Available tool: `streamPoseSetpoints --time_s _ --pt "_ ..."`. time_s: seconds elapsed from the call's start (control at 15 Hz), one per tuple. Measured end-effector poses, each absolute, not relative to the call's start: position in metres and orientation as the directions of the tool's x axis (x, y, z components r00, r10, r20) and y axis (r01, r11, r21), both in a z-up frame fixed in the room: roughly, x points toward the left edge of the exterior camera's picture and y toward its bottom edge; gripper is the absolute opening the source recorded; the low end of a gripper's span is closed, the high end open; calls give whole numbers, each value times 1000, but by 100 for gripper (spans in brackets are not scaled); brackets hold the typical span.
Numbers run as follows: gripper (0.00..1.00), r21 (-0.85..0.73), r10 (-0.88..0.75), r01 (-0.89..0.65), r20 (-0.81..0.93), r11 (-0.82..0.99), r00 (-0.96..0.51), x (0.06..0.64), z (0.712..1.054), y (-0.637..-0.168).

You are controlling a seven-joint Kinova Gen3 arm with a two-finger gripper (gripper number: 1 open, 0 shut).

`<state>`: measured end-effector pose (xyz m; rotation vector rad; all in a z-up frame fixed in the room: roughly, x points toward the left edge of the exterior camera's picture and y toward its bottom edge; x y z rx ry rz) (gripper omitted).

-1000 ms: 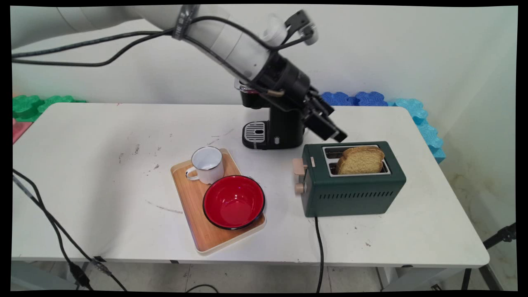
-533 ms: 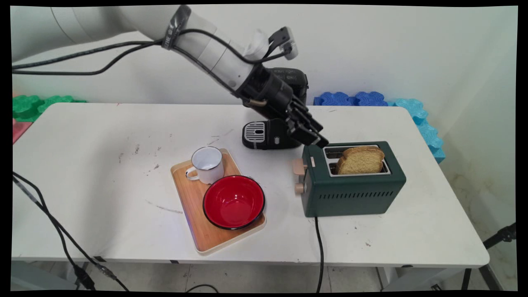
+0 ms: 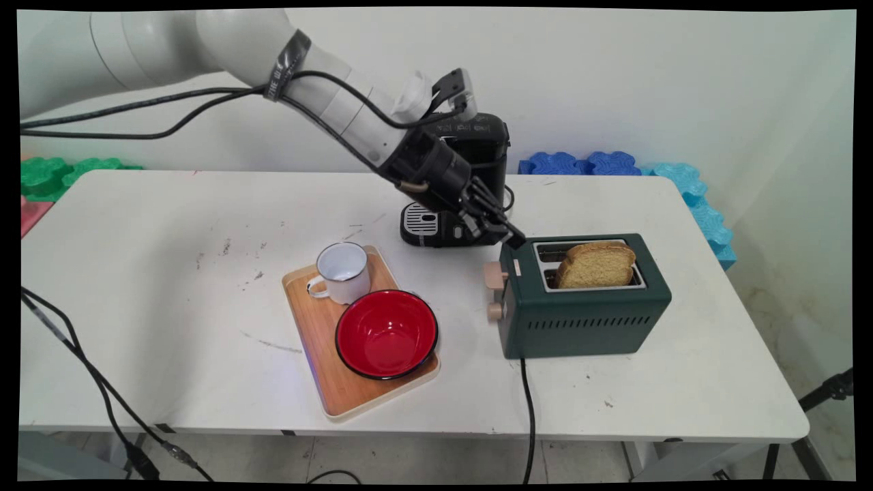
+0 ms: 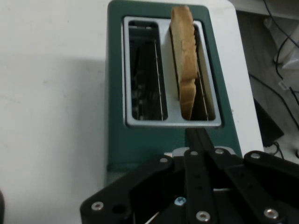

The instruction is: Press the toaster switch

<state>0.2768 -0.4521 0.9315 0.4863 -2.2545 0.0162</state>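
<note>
We've got the gripper (image 3: 513, 240) sitting right at the lever-side end of the dark green toaster (image 3: 586, 314), just above its top edge at the far corner. In the hand view the fingers (image 4: 198, 140) look pressed together into one narrow black bar with nothing between them, and that bar pokes out over the toaster's top, ending just short of the slot frame. We can't tell whether the tip actually touches the toaster.

One slice of bread (image 3: 597, 264) stands upright in the toaster (in the slot closer to the table's near edge, going by the main view), sticking well up out of it. The other slot (image 4: 145, 70) shows only its wire guides. Two beige controls, one above the other, sit on the toaster's left end (image 3: 496, 293), and a black cord (image 3: 530, 423) runs from its base off the table's front edge.

Just behind the gripper is a black coffee machine (image 3: 470, 184), partly hidden by the arm. Off to the left of the toaster, well apart from the gripper, a wooden tray (image 3: 320, 348) holds a white mug (image 3: 341, 273) and a red bowl (image 3: 386, 333), the two just beside each other. All of it sits on the white table (image 3: 170, 307).
</note>
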Motion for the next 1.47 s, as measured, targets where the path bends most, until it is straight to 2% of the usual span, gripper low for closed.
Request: streamPoseSetpoints --time_s 1.47 --pt "0 137 -343 -346 675 928 -653 287 879 -452"
